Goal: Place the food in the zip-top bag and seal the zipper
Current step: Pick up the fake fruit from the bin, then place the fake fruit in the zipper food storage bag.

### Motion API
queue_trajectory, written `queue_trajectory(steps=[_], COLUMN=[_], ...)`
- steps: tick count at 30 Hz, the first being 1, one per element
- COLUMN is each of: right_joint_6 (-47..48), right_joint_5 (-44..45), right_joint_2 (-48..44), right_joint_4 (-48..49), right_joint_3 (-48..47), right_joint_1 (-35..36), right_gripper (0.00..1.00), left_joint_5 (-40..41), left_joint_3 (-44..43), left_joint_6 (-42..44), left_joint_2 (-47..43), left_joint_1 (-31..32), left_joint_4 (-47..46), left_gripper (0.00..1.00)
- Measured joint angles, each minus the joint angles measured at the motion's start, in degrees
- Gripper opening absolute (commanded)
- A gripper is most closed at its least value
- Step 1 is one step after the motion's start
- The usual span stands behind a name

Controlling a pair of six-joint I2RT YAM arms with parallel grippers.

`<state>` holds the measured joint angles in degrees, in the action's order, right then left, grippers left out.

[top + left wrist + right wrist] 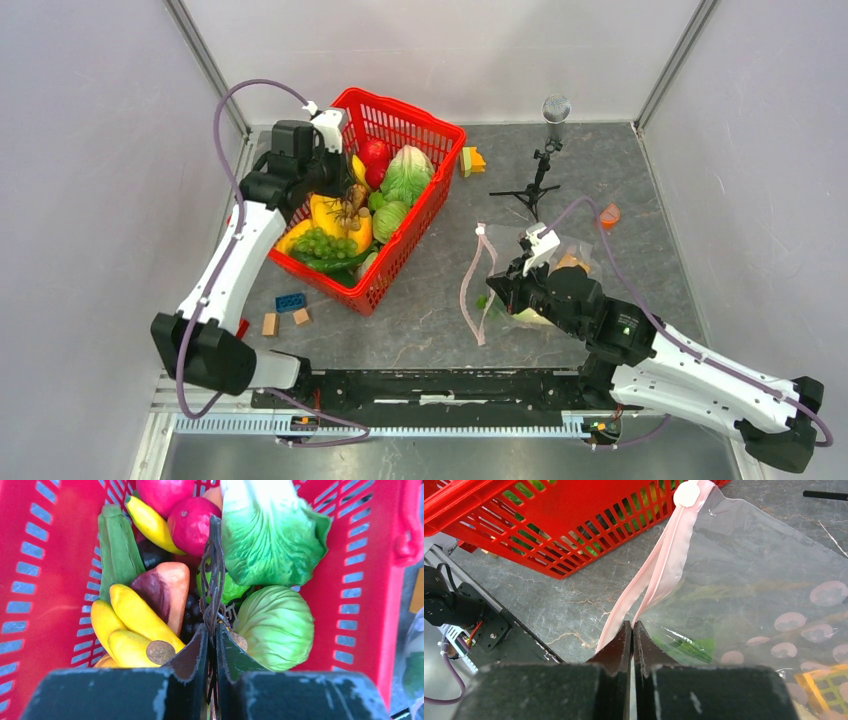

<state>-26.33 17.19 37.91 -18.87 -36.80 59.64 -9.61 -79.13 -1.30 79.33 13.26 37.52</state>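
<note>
The basket (405, 250) is packed full of food (270, 625), with no gaps to reach down between the pieces. The left gripper (214, 630) hangs over the middle of the basket, pinched on a brown twig (214, 565), and blocks the way in from above. The left wall (100, 150) and back wall (450, 50) stand near the basket. In front of the basket lie small blocks (290, 302). Right of the basket the table (430, 310) is bare up to the zipper (664, 565), pinched by the right gripper (632, 626). Farther right are the bag (764, 570) and a mic stand (541, 175).
</note>
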Motion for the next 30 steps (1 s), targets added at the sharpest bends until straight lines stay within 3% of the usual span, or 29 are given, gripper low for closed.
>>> queue_trajectory(steps=[18,30], right_joint_6=[-3.9,-8.4], right_joint_5=[4.0,7.6], right_joint_2=[-5.4,-8.5], right_joint_4=[2.5,5.8], right_joint_3=[3.2,5.8], right_joint_1=[0.0,0.0], right_gripper=[0.04,0.03], left_joint_5=[-9.6,-26.2], left_joint_3=[8.9,19.8], left_joint_6=[-12.5,-33.9], left_joint_2=[-17.1,-23.9], left_joint_1=[0.0,0.8], left_joint_4=[-14.1,-36.1], left_gripper=[0.04,0.04])
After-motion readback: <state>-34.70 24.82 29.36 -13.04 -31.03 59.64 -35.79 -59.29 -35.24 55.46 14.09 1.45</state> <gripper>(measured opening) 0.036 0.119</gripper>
